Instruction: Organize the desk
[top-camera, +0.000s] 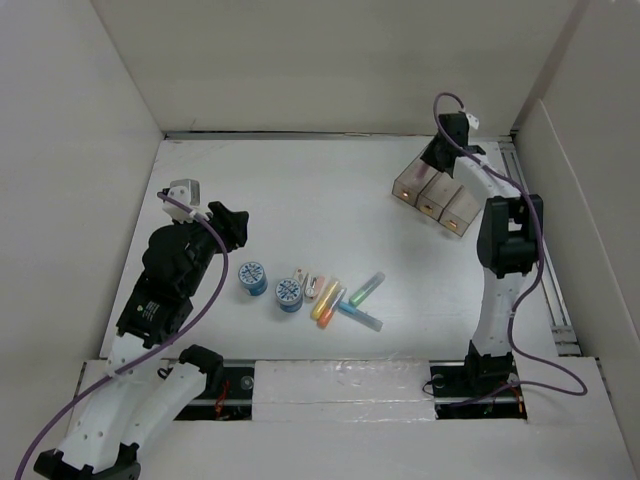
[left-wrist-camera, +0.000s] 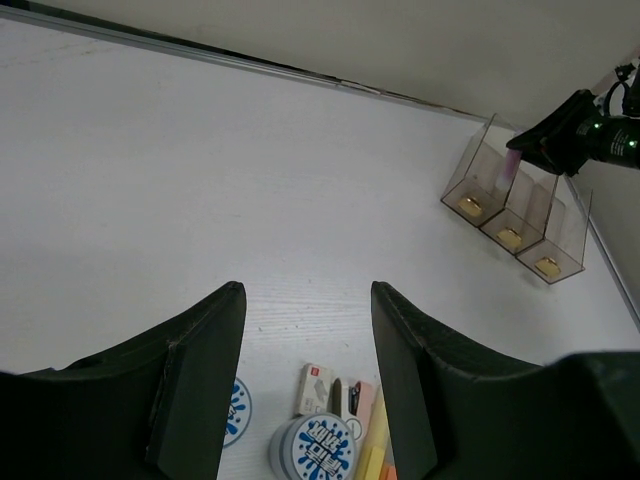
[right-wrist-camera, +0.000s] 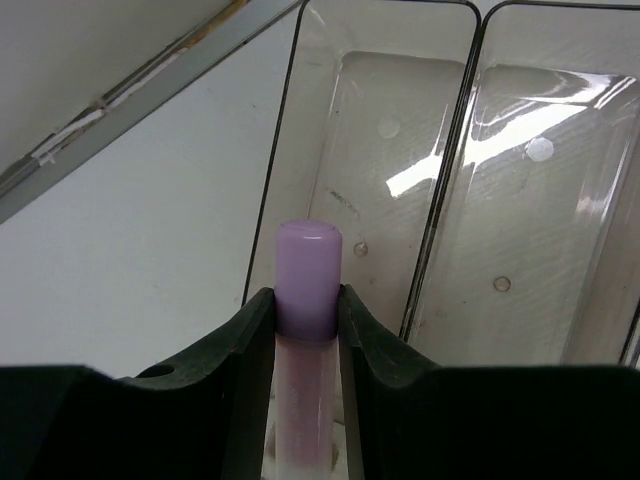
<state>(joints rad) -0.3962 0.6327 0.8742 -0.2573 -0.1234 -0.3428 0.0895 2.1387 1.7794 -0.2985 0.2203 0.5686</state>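
The white desk (top-camera: 300, 190) holds a three-compartment translucent tray (top-camera: 436, 196) at the back right. My right gripper (right-wrist-camera: 306, 300) is shut on a purple-capped marker (right-wrist-camera: 308, 265) and holds it over the tray's left compartment (right-wrist-camera: 370, 150); the marker also shows as a pink tip in the left wrist view (left-wrist-camera: 511, 164). My left gripper (left-wrist-camera: 305, 330) is open and empty, hovering over the desk behind two blue-and-white round lidded tubs (top-camera: 253, 277) (top-camera: 288, 294). A small white box (left-wrist-camera: 317, 388), a pink stapler (left-wrist-camera: 350, 400) and several coloured markers (top-camera: 340, 300) lie in a row at the desk's near middle.
Tall beige panel walls (top-camera: 60, 150) enclose the desk on the left, back and right. A metal rail (top-camera: 545, 270) runs along the right side. The tray's middle (right-wrist-camera: 530, 200) and right compartments show nothing inside.
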